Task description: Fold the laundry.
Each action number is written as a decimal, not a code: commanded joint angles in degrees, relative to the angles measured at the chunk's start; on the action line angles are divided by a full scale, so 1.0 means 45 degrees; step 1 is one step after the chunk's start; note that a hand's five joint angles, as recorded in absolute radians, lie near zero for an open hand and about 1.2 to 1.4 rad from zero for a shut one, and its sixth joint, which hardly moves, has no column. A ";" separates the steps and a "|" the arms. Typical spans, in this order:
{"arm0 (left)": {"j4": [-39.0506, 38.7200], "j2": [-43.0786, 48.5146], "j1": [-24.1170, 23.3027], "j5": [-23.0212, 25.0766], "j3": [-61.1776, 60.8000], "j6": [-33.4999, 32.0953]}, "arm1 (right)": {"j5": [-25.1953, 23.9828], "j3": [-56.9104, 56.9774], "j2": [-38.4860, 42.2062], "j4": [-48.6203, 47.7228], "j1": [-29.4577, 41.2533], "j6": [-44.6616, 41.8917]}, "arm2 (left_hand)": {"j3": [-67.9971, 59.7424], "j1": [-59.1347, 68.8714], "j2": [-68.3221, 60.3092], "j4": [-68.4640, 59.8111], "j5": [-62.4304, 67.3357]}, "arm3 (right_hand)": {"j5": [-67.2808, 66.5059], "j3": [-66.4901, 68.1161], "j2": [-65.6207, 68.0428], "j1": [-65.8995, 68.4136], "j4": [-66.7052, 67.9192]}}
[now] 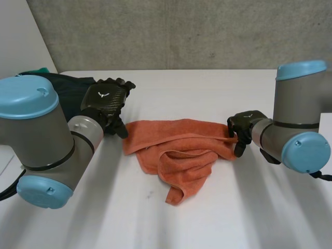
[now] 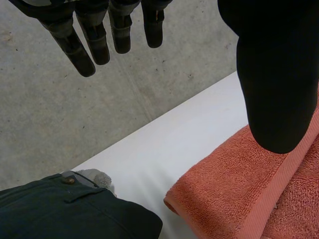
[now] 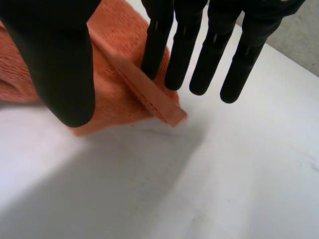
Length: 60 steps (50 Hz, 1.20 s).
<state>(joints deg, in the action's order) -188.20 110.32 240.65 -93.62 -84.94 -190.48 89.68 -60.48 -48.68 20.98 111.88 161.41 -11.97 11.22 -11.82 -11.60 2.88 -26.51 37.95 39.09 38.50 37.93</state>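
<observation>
Nearest you, your left arm (image 1: 46, 135) and right arm (image 1: 298, 116) flank the crumpled orange towel (image 1: 179, 150) on the white table (image 1: 249, 212). Your left hand (image 1: 106, 101) is spread, fingers (image 2: 79, 50) straight, holding nothing, its thumb over one towel corner. A dark garment (image 1: 65, 85) lies just beside it. Your right hand (image 1: 243, 128) is also spread, and the opposite corner lies ungripped between its thumb and straight fingers (image 3: 199, 59).

White worktop (image 1: 207, 88), smooth and matt, ran up to a grey concrete wall (image 1: 181, 31) with faint pitting. A pale panel (image 1: 21, 36) stood at the far left corner. Lighting was even and soft.
</observation>
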 commanded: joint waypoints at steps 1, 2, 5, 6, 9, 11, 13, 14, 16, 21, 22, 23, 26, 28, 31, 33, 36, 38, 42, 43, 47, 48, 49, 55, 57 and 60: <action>-0.0014 -0.0003 -0.0001 0.0004 -0.0029 -0.0016 | -0.0027 0.0041 0.1130 -0.1691 -0.0078 -0.0146 | 0.0438 -0.0271 0.0404 0.0355 -0.0641 | -0.2143 0.1824 0.1570 0.1701 0.1827; -0.0014 -0.0003 -0.0001 0.0004 -0.0030 -0.0016 | -0.0027 0.0060 0.1266 -0.2099 -0.0097 -0.0185 | 0.0438 -0.0271 0.0404 0.0355 -0.0641 | -0.2886 0.2567 0.2313 0.2444 0.2570; -0.0014 -0.0023 0.0019 0.0004 -0.0010 -0.0016 | -0.0007 -0.0017 0.1326 -0.2764 -0.0039 -0.0185 | 0.0438 -0.0271 0.0404 0.0355 -0.0641 | -0.7128 0.6809 0.6555 0.6686 0.6812; -0.0014 -0.0023 0.0019 0.0004 -0.0029 -0.0016 | 0.0012 -0.0018 0.1288 -0.2941 -0.0019 -0.0166 | 0.0438 -0.0271 0.0404 0.0355 -0.0641 | -0.8931 0.8612 0.8358 0.8489 0.8615; -0.0014 -0.0139 0.0038 0.0004 -0.0030 -0.0054 | -0.0007 -0.0076 0.0996 -0.3371 0.0039 -0.0127 | 0.0438 -0.0271 0.0404 0.0355 -0.0641 | -0.9664 0.9346 0.9091 0.9222 0.9349; -0.0014 -0.0237 0.0058 -0.0016 -0.0030 -0.0055 | -0.0124 -0.0135 0.0722 -0.3587 0.0059 -0.0185 | 0.0438 -0.0271 0.0404 0.0355 -0.0641 | -0.9664 0.9346 0.9091 0.9222 0.9349; 0.0006 -0.0412 0.0097 -0.0054 -0.0010 -0.0093 | -0.0609 0.0000 0.0197 -0.3995 0.0233 -0.0417 | 0.0438 -0.0271 0.0404 0.0355 -0.0641 | -0.9664 0.9346 0.9091 0.9222 0.9349; 0.0006 -0.0510 0.0136 -0.0074 -0.0029 -0.0113 | -0.0806 0.0079 0.0019 -0.4037 0.0370 -0.0535 | 0.0438 -0.0271 0.0404 0.0355 -0.0641 | -0.9664 0.9346 0.9091 0.9222 0.9349; 0.0006 -0.0686 0.0233 -0.0113 -0.0030 -0.0152 | -0.1138 0.0294 -0.0351 -0.4154 0.0682 -0.0712 | 0.0438 -0.0271 0.0404 0.0355 -0.0641 | -0.9664 0.9346 0.9091 0.9222 0.9349; 0.0025 -0.1777 0.0876 -0.0444 -0.0127 -0.0289 | -0.2017 0.0840 -0.1367 -0.3843 0.2339 -0.0810 | 0.0438 -0.0271 0.0404 0.0355 -0.0641 | -0.9664 0.9346 0.9091 0.9222 0.9349; 0.0025 -0.1993 0.1014 -0.0503 -0.0147 -0.0289 | -0.2135 0.0880 -0.1446 -0.3784 0.2634 -0.0791 | 0.0438 -0.0271 0.0404 0.0355 -0.0641 | -0.9664 0.9346 0.9091 0.9222 0.9349; 0.0045 -0.2228 0.1150 -0.0601 -0.0166 -0.0308 | -0.2291 0.0900 -0.1505 -0.3802 0.2946 -0.0791 | 0.0438 -0.0271 0.0404 0.0355 -0.0641 | -0.9664 0.9346 0.9091 0.9222 0.9349; 0.0142 -0.3243 0.1911 -0.1088 -0.0108 -0.0250 | -0.2896 0.0939 -0.1565 -0.3861 0.4177 -0.0576 | 0.0438 -0.0271 0.0404 0.0355 -0.0641 | -0.9664 0.9346 0.9091 0.9222 0.9349; 0.0414 -0.3944 0.2805 -0.1497 -0.0069 -0.0075 | -0.3402 0.0978 -0.1197 -0.3939 0.5130 -0.0227 | 0.0438 -0.0271 0.0404 0.0355 -0.0641 | -0.9664 0.9346 0.9091 0.9222 0.9349; 0.0825 -0.4435 0.3552 -0.1559 -0.0049 0.0140 | -0.3756 0.1211 -0.0337 -0.3901 0.6013 0.0049 | 0.0438 -0.0271 0.0404 0.0355 -0.0641 | -0.9664 0.9346 0.9091 0.9222 0.9349; 0.1294 -0.4749 0.4119 -0.1228 -0.0049 0.0413 | -0.3933 0.1699 0.0717 -0.3726 0.6795 0.0050 | 0.0438 -0.0271 0.0404 0.0355 -0.0641 | -0.9664 0.9346 0.9091 0.9222 0.9349; 0.1917 -0.4828 0.4607 -0.0411 -0.0068 0.0842 | -0.3487 0.2633 0.1674 -0.2967 0.7032 -0.0145 | 0.0438 -0.0271 0.0404 0.0355 -0.0641 | -0.8216 0.7897 0.7643 0.7774 0.7900; 0.2250 -0.4828 0.4745 0.0041 -0.0108 0.1096 | -0.2979 0.3202 0.1775 -0.2477 0.6915 -0.0146 | 0.0438 -0.0271 0.0404 0.0355 -0.0641 | -0.2177 0.1858 0.1604 0.1735 0.1861; 0.2876 -0.4808 0.4824 0.0803 -0.0244 0.1527 | -0.1786 0.4141 0.1698 -0.1344 0.6505 0.0146 | 0.0438 -0.0271 0.0404 0.0355 -0.0641 | 0.5891 -0.6210 -0.6464 -0.6333 -0.6207; 0.3032 -0.4789 0.4785 0.0959 -0.0283 0.1624 | -0.1553 0.4258 0.1465 -0.0936 0.6214 0.0456 | 0.0438 -0.0271 0.0404 0.0355 -0.0641 | 0.5891 -0.6210 -0.6464 -0.6333 -0.6207; 0.3189 -0.4594 0.4531 0.1039 -0.0303 0.1703 | -0.1472 0.4123 0.0371 -0.0152 0.5412 0.1492 | 0.0438 -0.0271 0.0404 0.0355 -0.0641 | 0.5891 -0.6210 -0.6464 -0.6333 -0.6207; 0.3209 -0.4535 0.4434 0.1039 -0.0303 0.1723 | -0.1453 0.4065 0.0137 -0.0015 0.5217 0.1727 | 0.0438 -0.0271 0.0404 0.0355 -0.0641 | 0.5891 -0.6210 -0.6464 -0.6333 -0.6207; 0.3228 -0.4457 0.4336 0.1039 -0.0303 0.1723 | -0.1414 0.4006 -0.0078 0.0102 0.5003 0.1961 | 0.0438 -0.0271 0.0404 0.0355 -0.0641 | 0.5891 -0.6210 -0.6464 -0.6333 -0.6207; 0.3638 -0.3462 0.3009 0.1098 -0.0420 0.1684 | -0.1277 0.3264 -0.1270 0.1625 0.3206 0.2920 | 0.0438 -0.0271 0.0404 0.0355 -0.0641 | 0.5891 -0.6210 -0.6464 -0.6333 -0.6207; 0.3891 -0.3169 0.2541 0.1059 -0.0517 0.1684 | -0.1141 0.3069 -0.1408 0.2074 0.2737 0.2998 | 0.0438 -0.0271 0.0404 0.0355 -0.0641 | 0.5891 -0.6210 -0.6464 -0.6333 -0.6207; 0.4243 -0.2427 0.1603 0.1019 -0.0635 0.1703 | -0.0906 0.2328 -0.1545 0.2759 0.2013 0.3135 | 0.0438 -0.0271 0.0404 0.0355 -0.0641 | 0.5891 -0.6210 -0.6464 -0.6333 -0.6207</action>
<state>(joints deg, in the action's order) -171.68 94.62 254.28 -88.67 -86.92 -182.72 84.29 -45.66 -54.04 28.32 126.60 174.42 -11.97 11.22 -11.82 -11.60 2.88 -2.76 12.00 12.05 12.81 12.13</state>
